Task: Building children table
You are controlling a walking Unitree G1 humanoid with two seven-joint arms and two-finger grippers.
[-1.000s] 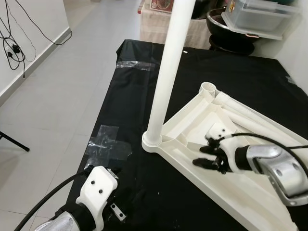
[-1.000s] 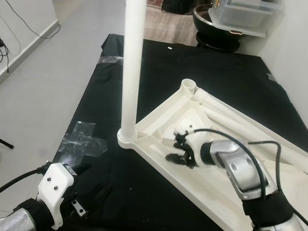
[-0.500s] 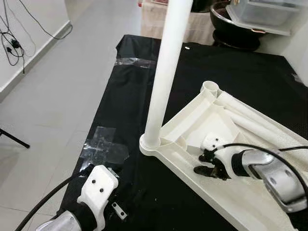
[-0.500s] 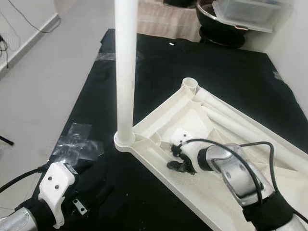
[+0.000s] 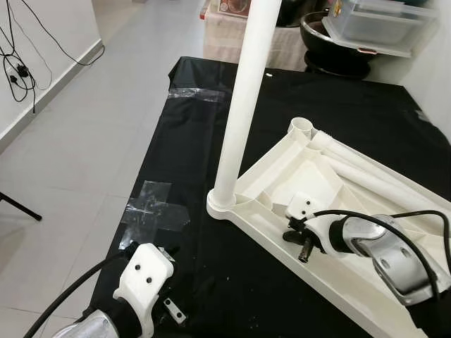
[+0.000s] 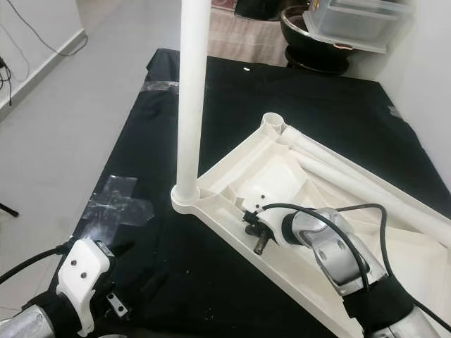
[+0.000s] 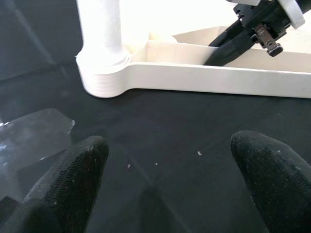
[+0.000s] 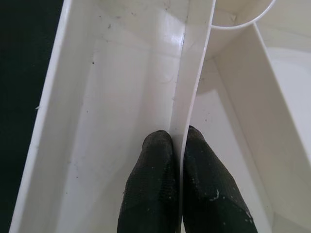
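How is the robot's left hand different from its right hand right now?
The left gripper has its two black fingers spread wide apart, holding nothing; the right gripper has its fingers pinched on a thin white rib of the upturned table top. The left gripper sits low over the black cloth, short of the table; the right gripper reaches inside the table's frame. Both have long black fingers.

Head views: bright, even daylight, sharp throughout, no motion blur. Soft shadows only. White table top [image 5: 338,211] and upright leg [image 5: 243,105] near blown out, little surface detail. Black cloth [image 5: 190,183] swallows detail; tape patch [image 5: 155,211] shows mild glare. Slight bend at frame edges. Left wrist view: fingertips [image 7: 73,179] out of focus in foreground, leg base overexposed. Right wrist view: evenly lit, fingers [image 8: 150,194] sharp, specks on plastic visible.
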